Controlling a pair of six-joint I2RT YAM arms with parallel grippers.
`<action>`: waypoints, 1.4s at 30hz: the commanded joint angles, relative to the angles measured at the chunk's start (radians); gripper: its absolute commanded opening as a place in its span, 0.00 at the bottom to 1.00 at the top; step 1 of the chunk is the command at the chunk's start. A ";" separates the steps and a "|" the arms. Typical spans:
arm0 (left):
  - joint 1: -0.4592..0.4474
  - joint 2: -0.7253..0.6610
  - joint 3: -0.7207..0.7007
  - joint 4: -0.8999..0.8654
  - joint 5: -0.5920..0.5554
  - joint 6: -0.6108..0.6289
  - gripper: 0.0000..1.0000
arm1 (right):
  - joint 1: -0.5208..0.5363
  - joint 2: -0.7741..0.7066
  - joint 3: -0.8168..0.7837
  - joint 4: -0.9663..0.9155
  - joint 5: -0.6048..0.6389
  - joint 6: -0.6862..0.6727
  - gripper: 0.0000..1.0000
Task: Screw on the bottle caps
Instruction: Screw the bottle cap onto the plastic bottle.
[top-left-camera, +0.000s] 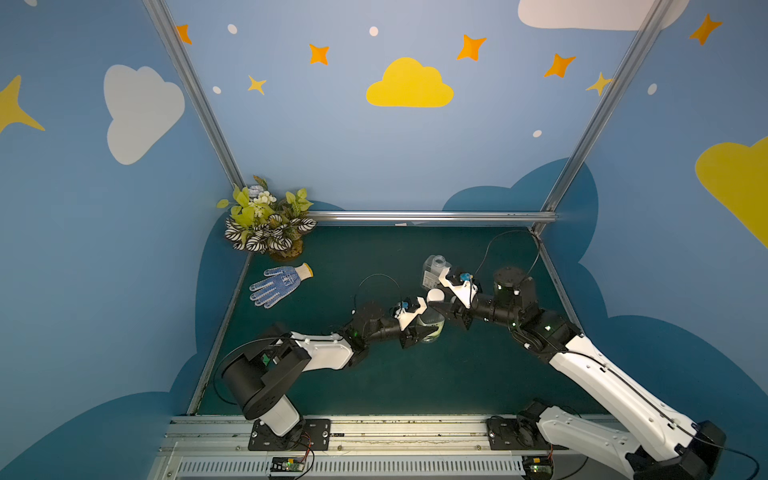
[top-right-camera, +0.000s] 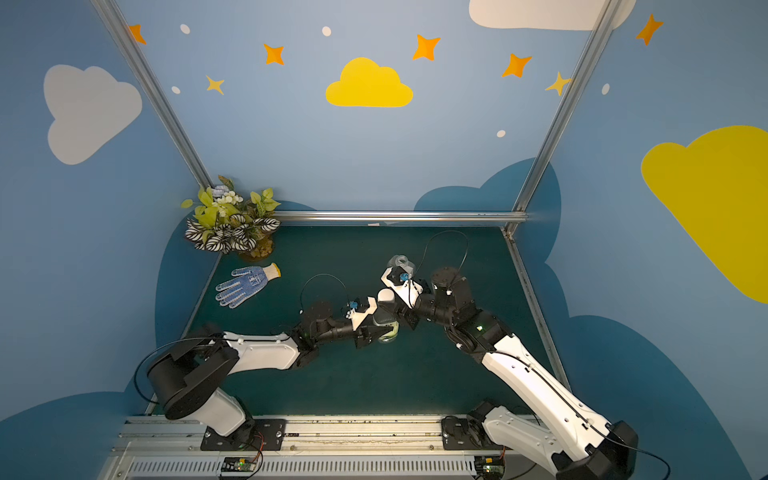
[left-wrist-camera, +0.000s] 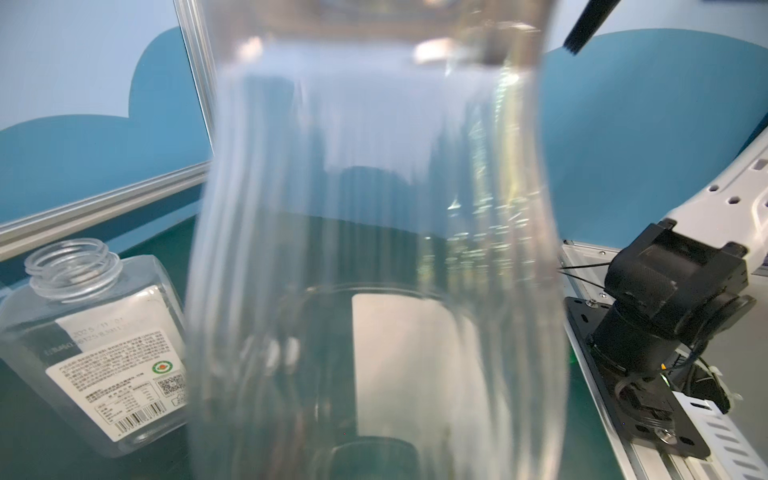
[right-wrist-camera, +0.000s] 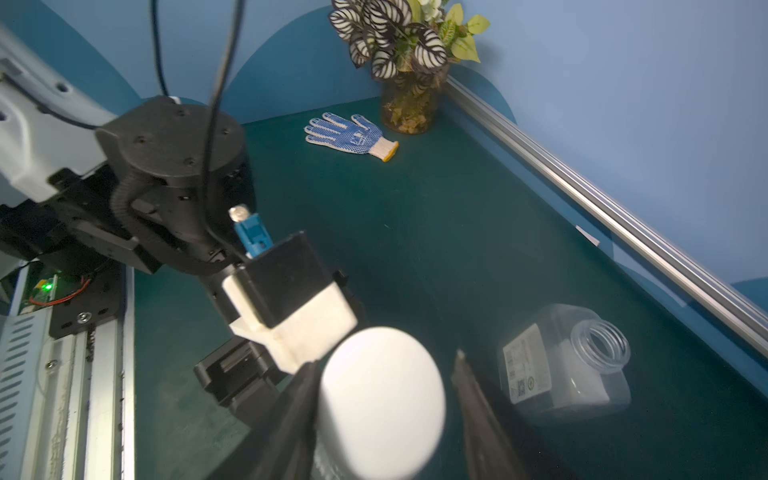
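In both top views, saw the slim round bottle upright near the middle of the tabletop, clamped by the left gripper, a white cap on its neck between the parted jaws of the right gripper. Found the square bottle uncapped just behind, toward the far edge. From the left wrist, made out a barcode and QR code on its white label; could not read the smaller print. From the right wrist, noted one finger clear of the cap.

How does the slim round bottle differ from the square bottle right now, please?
The slim round bottle wears a white cap; the square bottle has an open threaded neck. The left gripper holds the slim one; the square one sits untouched. Both are clear plastic.
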 joint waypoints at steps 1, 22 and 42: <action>-0.002 -0.021 -0.014 0.043 -0.005 0.013 0.37 | -0.004 -0.020 0.059 -0.060 0.128 0.041 0.75; 0.001 -0.021 -0.010 -0.011 0.259 0.047 0.38 | -0.205 0.125 0.276 -0.479 -0.704 -0.468 0.94; 0.001 -0.021 0.008 0.001 0.285 0.033 0.38 | -0.183 0.193 0.257 -0.505 -0.660 -0.514 0.54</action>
